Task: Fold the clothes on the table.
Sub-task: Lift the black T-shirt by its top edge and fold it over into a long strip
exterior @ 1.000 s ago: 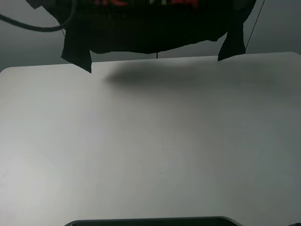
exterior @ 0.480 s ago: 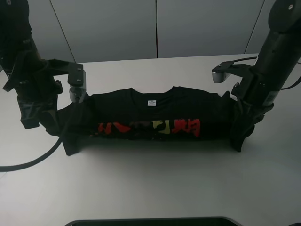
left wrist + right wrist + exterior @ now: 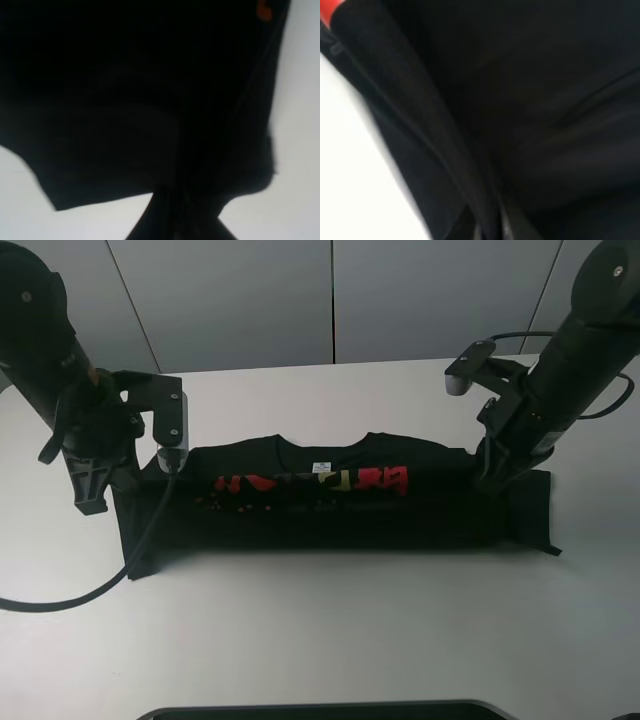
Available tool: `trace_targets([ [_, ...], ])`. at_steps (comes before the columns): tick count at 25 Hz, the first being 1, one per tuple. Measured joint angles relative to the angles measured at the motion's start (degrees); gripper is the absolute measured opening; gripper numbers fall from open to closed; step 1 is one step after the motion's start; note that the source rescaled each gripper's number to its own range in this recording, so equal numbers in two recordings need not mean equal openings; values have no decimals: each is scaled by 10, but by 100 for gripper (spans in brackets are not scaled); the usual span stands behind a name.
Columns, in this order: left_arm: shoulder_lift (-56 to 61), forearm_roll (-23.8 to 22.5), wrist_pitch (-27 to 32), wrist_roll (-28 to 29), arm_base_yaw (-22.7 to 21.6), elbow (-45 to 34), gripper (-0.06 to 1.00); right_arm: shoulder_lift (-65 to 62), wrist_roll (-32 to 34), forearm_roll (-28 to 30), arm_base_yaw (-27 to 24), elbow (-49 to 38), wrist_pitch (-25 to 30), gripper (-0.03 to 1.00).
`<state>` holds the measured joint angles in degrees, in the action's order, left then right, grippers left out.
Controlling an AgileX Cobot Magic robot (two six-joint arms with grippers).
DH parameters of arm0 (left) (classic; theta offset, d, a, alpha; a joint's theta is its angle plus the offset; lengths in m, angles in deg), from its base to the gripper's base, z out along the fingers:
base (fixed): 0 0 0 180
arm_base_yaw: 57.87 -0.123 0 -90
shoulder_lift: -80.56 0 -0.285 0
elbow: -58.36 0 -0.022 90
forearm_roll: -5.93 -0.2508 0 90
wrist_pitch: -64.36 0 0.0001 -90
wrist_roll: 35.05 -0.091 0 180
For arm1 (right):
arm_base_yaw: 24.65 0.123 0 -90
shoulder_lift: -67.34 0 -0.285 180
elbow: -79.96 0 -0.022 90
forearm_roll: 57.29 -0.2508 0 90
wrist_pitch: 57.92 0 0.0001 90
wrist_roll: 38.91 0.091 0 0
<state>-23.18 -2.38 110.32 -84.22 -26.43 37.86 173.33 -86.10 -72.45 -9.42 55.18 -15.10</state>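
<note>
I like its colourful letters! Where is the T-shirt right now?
In the high view, the black T-shirt lies across the middle of the white table, between the left arm and the right arm.

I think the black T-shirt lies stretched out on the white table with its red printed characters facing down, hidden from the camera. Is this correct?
Not quite. The black T-shirt does lie stretched out on the white table, but its red printed characters face up, in plain sight. The exterior high view shows this.
</note>
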Motion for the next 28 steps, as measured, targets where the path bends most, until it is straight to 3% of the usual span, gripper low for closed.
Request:
trace_targets([
  [4,-10,-74,-117,56,-14,3,1,0,-3,34,0,2,-121,0],
  [10,-85,-95,-197,68,-49,5,1,25,-6,85,0,2,-234,0],
  [17,-166,-110,-257,71,-54,23,1,128,-7,98,0,3,-338,0],
  [23,-206,-117,-277,81,-57,46,1,186,-7,100,0,11,-390,1],
  [26,-208,-117,-290,81,-57,47,1,189,-4,100,0,14,-398,13],
  [28,-208,-117,-294,81,-57,47,2,189,3,101,-3,21,-399,33],
])
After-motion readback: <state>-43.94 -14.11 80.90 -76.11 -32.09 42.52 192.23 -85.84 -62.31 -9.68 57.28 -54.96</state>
